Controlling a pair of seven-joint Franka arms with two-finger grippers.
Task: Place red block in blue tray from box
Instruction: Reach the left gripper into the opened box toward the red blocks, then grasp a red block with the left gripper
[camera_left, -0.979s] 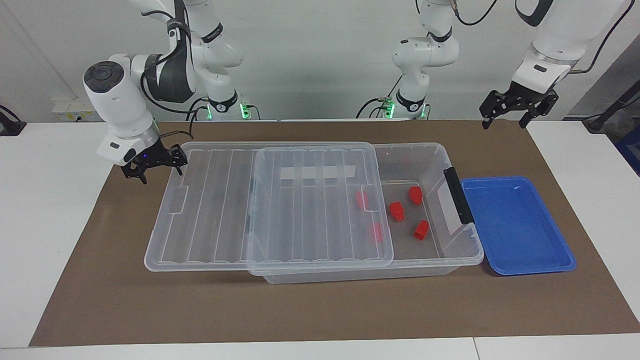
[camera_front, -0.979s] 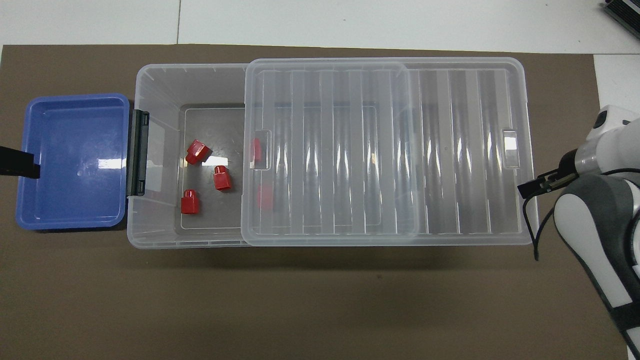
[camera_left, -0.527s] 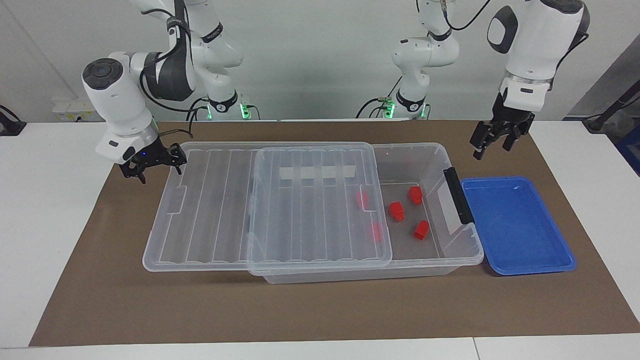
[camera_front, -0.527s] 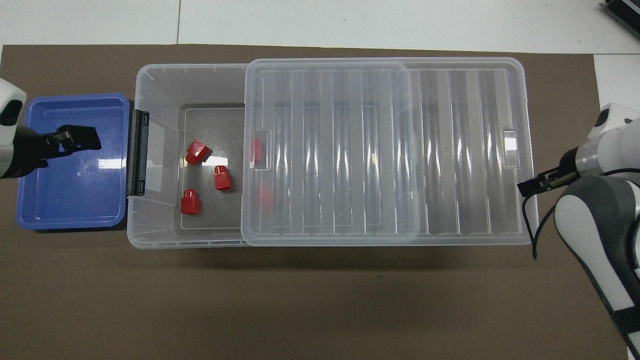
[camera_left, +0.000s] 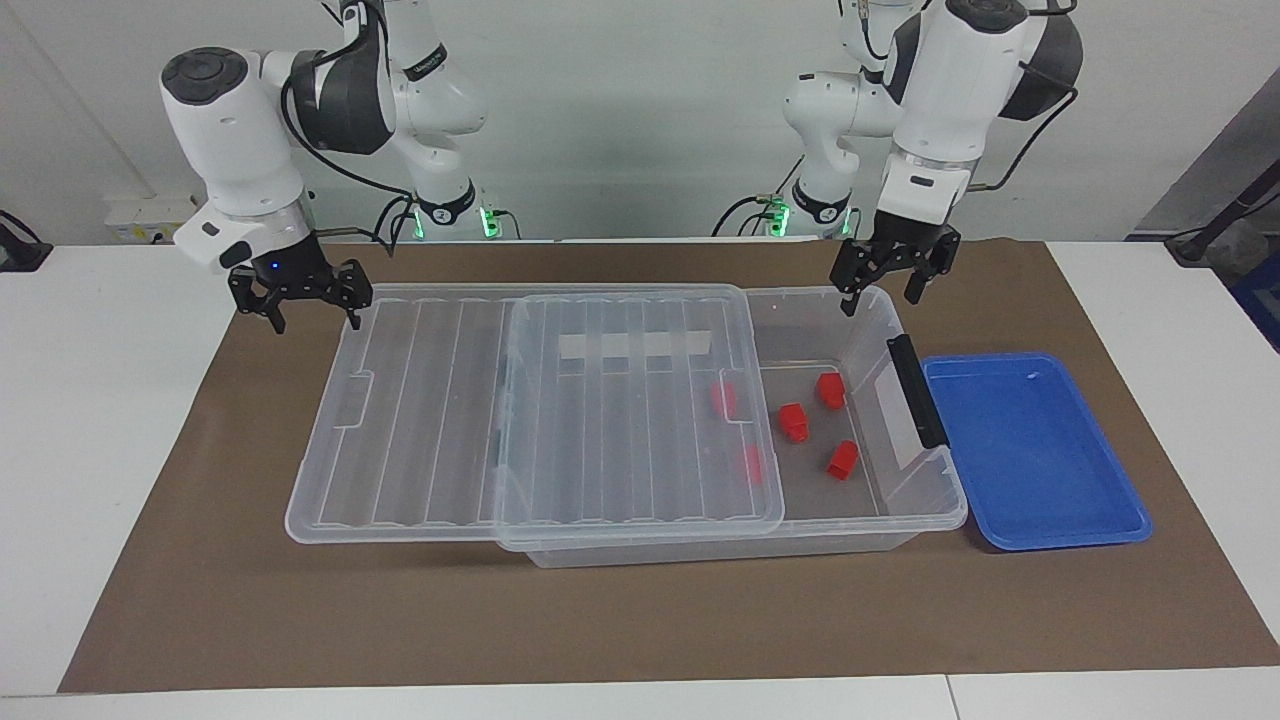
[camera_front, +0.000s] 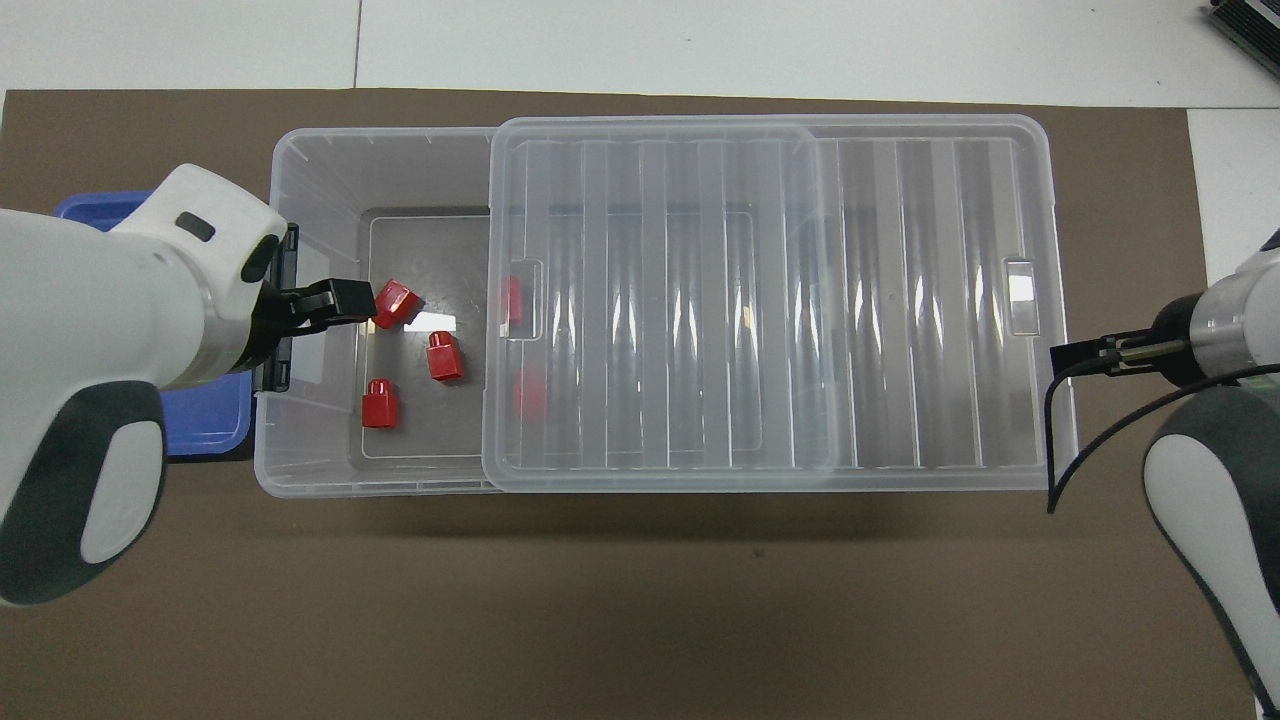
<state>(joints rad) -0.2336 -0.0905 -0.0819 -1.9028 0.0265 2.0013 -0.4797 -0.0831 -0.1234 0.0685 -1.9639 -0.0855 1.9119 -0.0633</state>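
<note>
The clear box (camera_left: 905, 515) lies lengthwise on the mat, its ribbed lid (camera_left: 600, 400) slid toward the right arm's end. Three red blocks (camera_left: 794, 422) (camera_front: 444, 356) lie loose on the uncovered floor, and two more show through the lid (camera_front: 528, 393). The blue tray (camera_left: 1030, 450) sits empty against the box's black-handled end. My left gripper (camera_left: 880, 300) (camera_front: 345, 302) hangs open above the box's uncovered part, with nothing between its fingers. My right gripper (camera_left: 315, 322) (camera_front: 1075, 355) hangs open and empty just off the lid's corner at the right arm's end.
A brown mat (camera_left: 640, 620) covers the middle of the white table. The black handle (camera_left: 915, 390) stands between box and tray. In the overhead view my left arm covers most of the tray (camera_front: 205, 425).
The left arm has swung in from past the tray's end and now hangs over the open part of the box. The right gripper has lifted slightly beside the lid's corner.
</note>
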